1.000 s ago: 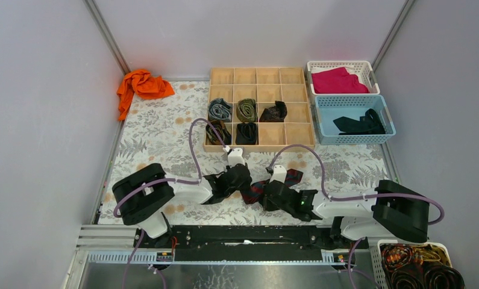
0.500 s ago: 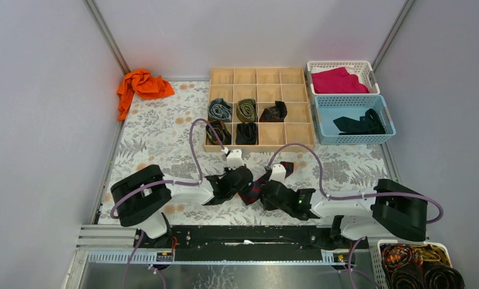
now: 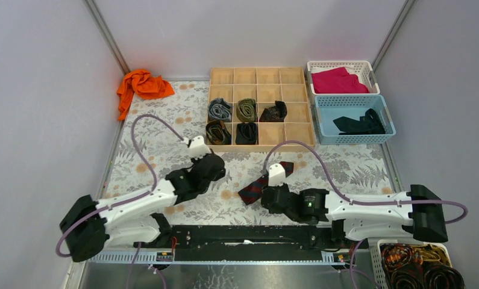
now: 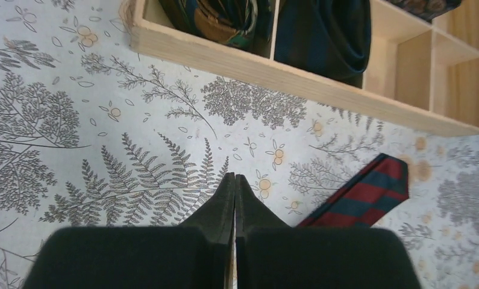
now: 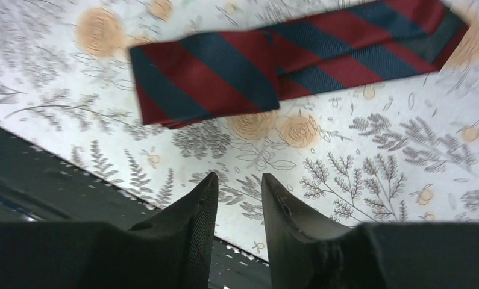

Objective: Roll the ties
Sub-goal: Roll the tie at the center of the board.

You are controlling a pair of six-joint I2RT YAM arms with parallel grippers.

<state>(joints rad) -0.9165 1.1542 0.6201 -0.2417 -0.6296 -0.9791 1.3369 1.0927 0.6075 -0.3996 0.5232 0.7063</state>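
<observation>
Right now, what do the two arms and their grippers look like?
Both have white link shells with bulky black joints: left arm, right arm. A lilac cable loops from each white wrist camera block. The right arm carries a small green light. The left gripper and right gripper have matte black, wedge-shaped fingers.

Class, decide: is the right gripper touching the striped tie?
Apart. The right wrist view shows the right gripper open above the mat, with a band of bare patterned mat between it and the striped tie.
</observation>
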